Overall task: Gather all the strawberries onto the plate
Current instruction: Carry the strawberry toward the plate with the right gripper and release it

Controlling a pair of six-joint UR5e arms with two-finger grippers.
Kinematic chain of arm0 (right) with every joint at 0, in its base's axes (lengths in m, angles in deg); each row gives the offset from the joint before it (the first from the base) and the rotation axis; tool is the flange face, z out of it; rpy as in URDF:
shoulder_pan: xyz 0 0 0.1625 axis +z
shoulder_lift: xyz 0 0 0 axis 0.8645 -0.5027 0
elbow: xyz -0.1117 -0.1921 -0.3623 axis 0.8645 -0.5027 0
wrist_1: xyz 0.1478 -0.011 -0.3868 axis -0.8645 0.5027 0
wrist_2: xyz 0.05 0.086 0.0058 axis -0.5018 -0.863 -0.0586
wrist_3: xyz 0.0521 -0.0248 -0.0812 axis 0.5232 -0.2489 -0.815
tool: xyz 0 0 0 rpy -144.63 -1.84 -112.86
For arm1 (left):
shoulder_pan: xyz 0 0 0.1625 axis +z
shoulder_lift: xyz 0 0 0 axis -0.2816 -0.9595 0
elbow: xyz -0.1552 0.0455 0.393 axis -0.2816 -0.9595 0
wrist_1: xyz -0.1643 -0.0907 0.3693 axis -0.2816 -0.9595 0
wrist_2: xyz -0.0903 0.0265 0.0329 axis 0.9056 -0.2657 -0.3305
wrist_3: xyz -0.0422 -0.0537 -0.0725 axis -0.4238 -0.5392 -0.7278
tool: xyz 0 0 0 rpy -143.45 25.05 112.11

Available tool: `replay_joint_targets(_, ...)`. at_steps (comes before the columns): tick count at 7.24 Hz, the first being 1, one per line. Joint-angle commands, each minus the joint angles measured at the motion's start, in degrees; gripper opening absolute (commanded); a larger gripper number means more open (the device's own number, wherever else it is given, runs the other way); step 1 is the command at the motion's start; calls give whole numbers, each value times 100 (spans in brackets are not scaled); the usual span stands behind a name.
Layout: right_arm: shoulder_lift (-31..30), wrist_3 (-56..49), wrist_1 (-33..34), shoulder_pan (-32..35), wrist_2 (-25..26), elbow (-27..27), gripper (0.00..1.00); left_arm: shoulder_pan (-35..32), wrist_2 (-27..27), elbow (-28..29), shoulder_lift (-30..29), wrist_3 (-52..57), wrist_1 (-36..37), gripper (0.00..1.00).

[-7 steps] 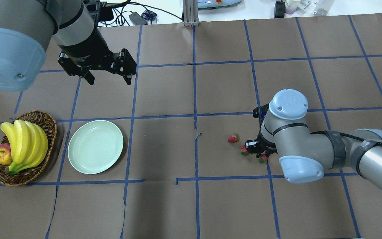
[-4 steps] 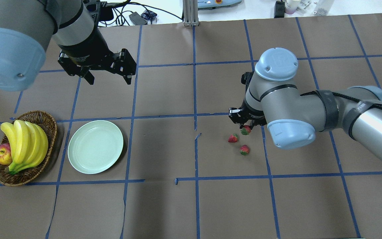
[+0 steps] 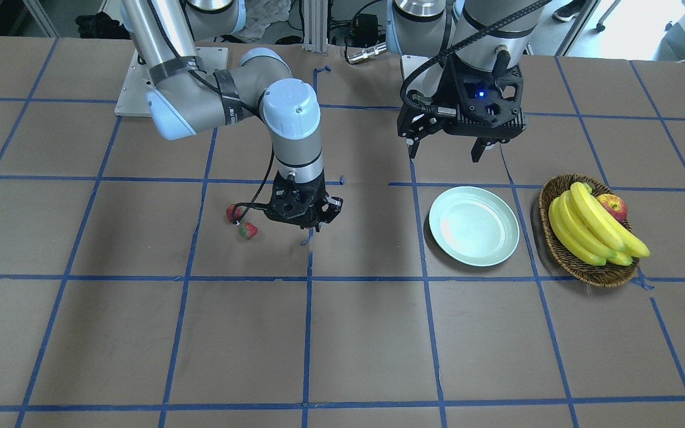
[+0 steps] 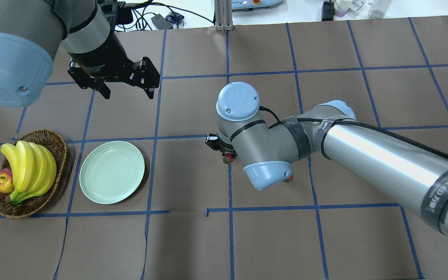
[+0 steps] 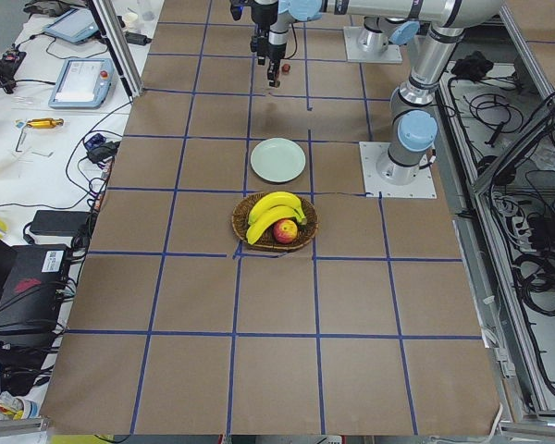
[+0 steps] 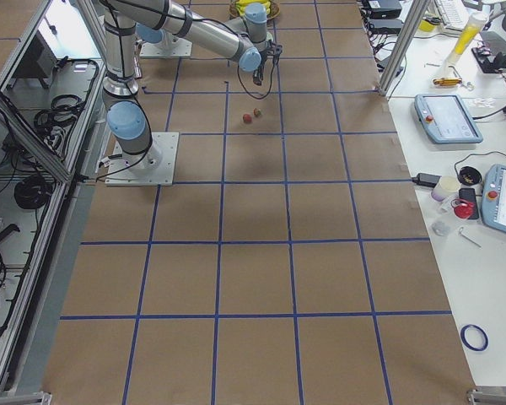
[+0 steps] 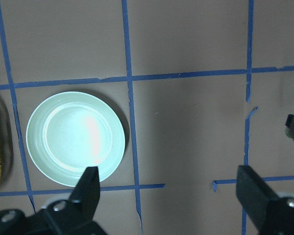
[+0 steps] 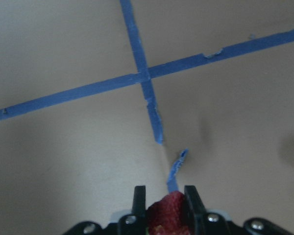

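My right gripper [image 4: 227, 154] is shut on one strawberry [image 8: 169, 211] and holds it above the table near the centre tape line; the wrist view shows the berry pinched between the two fingers [image 8: 138, 198]. Two more strawberries [image 3: 234, 213] [image 3: 248, 230] lie on the table to the right of it; in the overhead view only one [image 4: 288, 179] peeks from under the arm. The pale green plate [image 4: 112, 172] is empty, well to the left of the right gripper. My left gripper [image 4: 128, 92] hangs open and empty above the table beyond the plate, which also shows in its wrist view [image 7: 76, 137].
A brown wicker basket [image 4: 55, 137] with bananas [image 4: 29, 171] and a red-yellow apple [image 4: 2, 182] stands just left of the plate. The table is brown paper with a blue tape grid. Cables and gear lie past the far edge.
My right gripper has lifted one strawberry from the group of three and carried it left, toward the plate, to the centre tape line. The left arm has not moved.
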Motion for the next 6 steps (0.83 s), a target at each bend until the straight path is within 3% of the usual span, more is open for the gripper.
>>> replay_joint_targets(1,477,321,397,177,-33,-112,0,-9,0,-4,-1,0,0,100)
replay_joint_targets(2,443,322,363,177,-33,-103,90,0,0,-4,8,0,0,100)
replay_joint_targets(3,347,287,276,169,-24,-121,100,0,0,-4,8,0,0,100)
replay_joint_targets(6,-425,-815,-713,-767,143,1,100,-9,-9,-12,8,9,0,100)
